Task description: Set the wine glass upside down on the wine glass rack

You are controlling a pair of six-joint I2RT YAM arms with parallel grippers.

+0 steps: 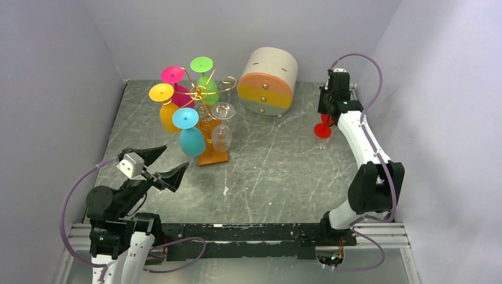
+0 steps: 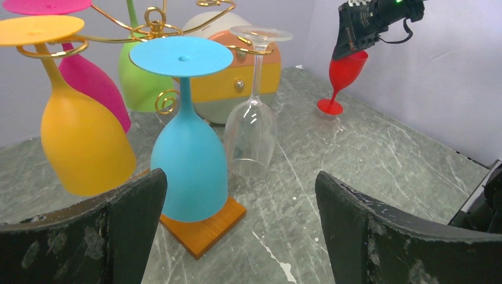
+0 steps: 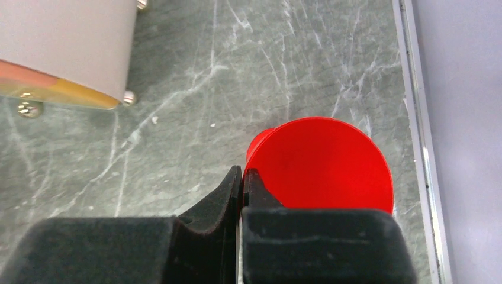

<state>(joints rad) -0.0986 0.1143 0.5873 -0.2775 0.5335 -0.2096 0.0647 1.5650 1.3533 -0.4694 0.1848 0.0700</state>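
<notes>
Right pincer (image 3: 242,179) tight on red wine glass (image 3: 322,165)

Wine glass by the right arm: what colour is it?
Solid red throughout; the wine glass shows best in the left wrist view.

The left arm (image 1: 112,204) is sitting folded low at the near left corner of the bench, its elbow drawn back over its base and its wrist leaning forward. The left gripper (image 1: 176,156) is pointing away from the near edge towards the middle of the bench, and its two dark fingers (image 2: 118,228) are standing wide apart and gripping nothing. The right arm (image 1: 370,171) is rising from the near edge and reaching along the right edge towards the far right corner, with its wrist bending downward. The right gripper (image 3: 240,176) is pointing down, its fingers almost touching and pinching the rim of the red wine glass (image 3: 322,163).
</notes>
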